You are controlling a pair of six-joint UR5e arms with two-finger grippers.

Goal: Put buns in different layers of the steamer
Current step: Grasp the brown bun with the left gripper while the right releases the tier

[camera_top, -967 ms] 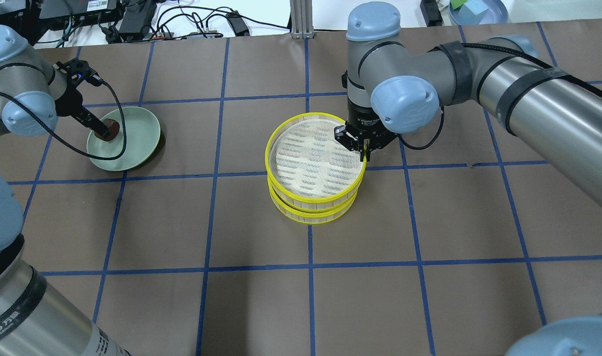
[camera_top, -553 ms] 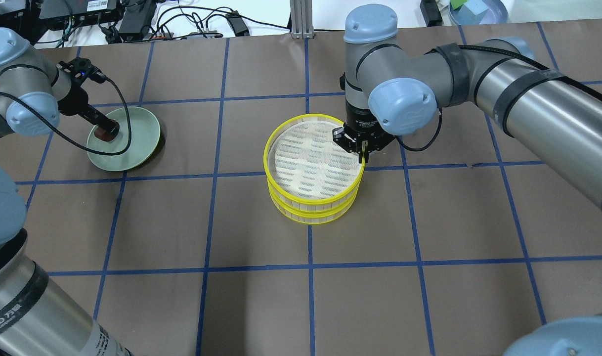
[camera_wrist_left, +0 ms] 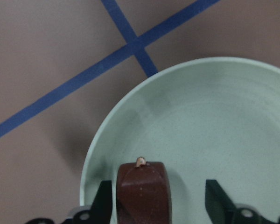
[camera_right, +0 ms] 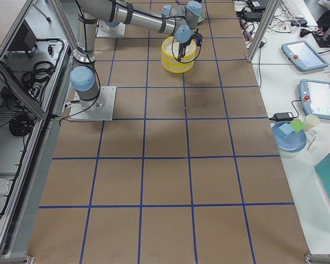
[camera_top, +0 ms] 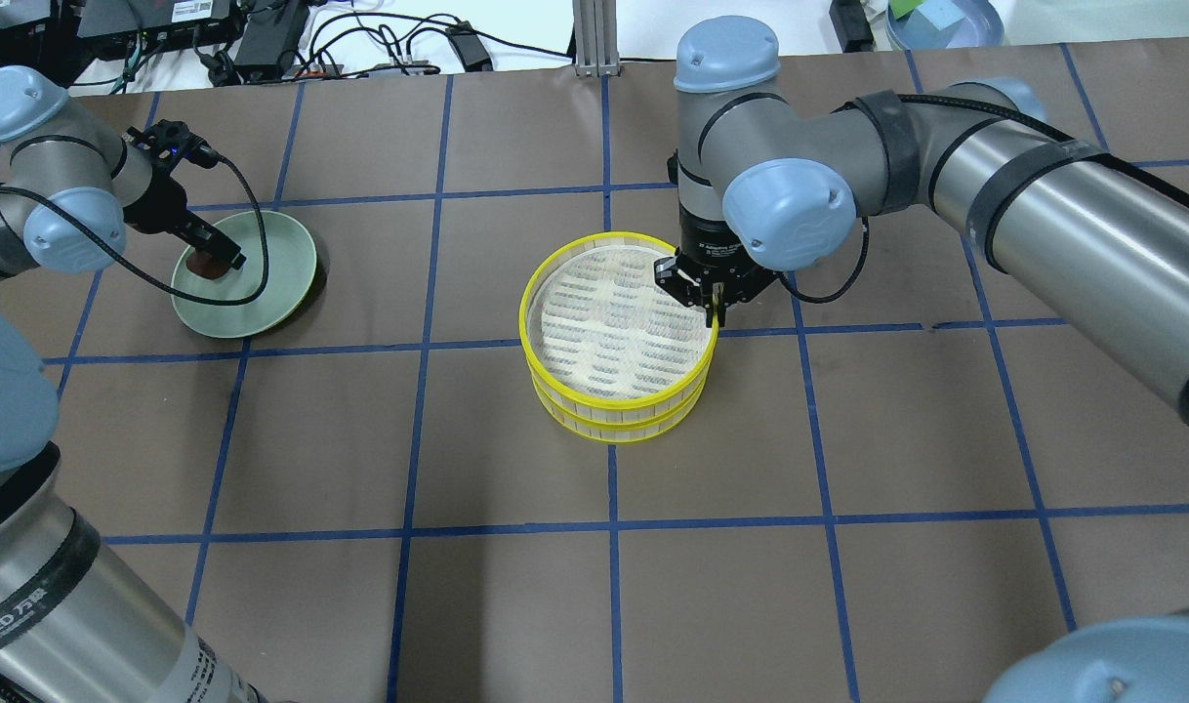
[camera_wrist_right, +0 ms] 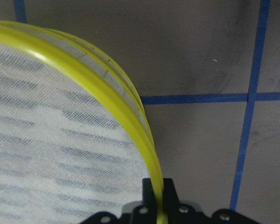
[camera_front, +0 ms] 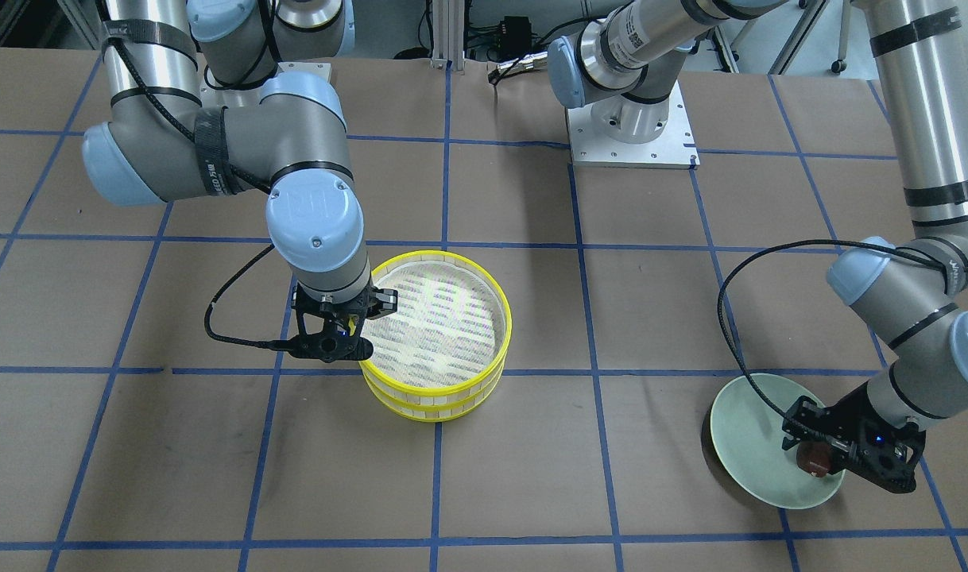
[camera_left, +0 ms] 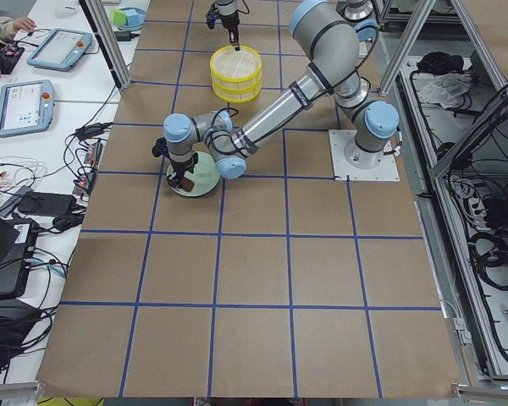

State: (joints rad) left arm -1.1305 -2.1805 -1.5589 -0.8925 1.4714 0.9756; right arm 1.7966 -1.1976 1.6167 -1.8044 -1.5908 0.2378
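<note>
top layer [camera_top: 604, 314], clamped in the right gripper [camera_top: 714, 307], is best lifted level; by the bench [camera_top: 848, 439] left edge, brown bun [camera_wrist_left: 142, 196] is straddled by the spread left gripper [camera_wrist_left: 159, 203].

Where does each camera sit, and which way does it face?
Front-facing: across the table, facing the robot, steeply down; left arm on the view's right.
Overhead: behind the robot's shoulders, looking forward-down; right arm on the right.
Exterior left: table end; left arm near, over green plate.
Exterior right: opposite end; right arm near, at the steamer.
Left wrist: down past open left gripper onto the brown bun.
Right wrist: down past right gripper clamping top tray's rim.
Shared: front-facing and overhead both show steamer and plate.
</note>
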